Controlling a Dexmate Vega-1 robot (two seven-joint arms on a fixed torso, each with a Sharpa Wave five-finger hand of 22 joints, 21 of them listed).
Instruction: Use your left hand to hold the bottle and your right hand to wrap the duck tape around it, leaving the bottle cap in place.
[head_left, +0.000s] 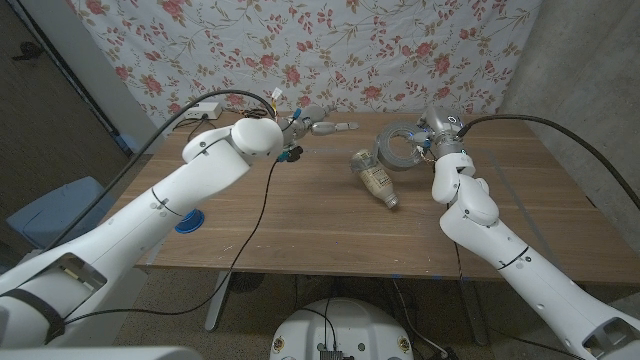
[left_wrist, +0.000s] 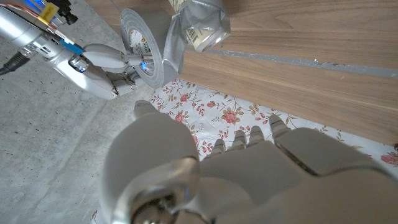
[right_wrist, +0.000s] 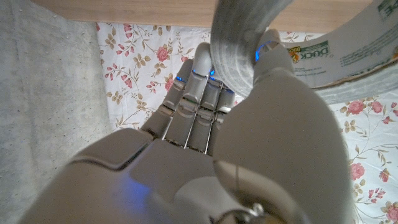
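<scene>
A clear bottle (head_left: 376, 182) hangs tilted from grey tape over mid-table, its cap pointing toward the front right. Its far end (left_wrist: 202, 28) is covered in grey tape. A strip runs from there to the grey duck tape roll (head_left: 393, 148), which is just behind the bottle. My right hand (head_left: 432, 135) holds the roll (right_wrist: 239, 50), pinching its wall between thumb and fingers. In the left wrist view, the right hand (left_wrist: 102, 65) and roll (left_wrist: 144, 50) show at the top left. My left hand (head_left: 315, 126) hovers at the back, left of the bottle, with straight fingers (left_wrist: 249, 140) holding nothing.
A white box (head_left: 205, 110) with cables sits at the table's back left corner. A floral cloth (head_left: 400, 50) hangs behind the table. A blue round thing (head_left: 190, 220) shows by the table's left front edge. Bare wood (head_left: 300, 220) lies in front of the bottle.
</scene>
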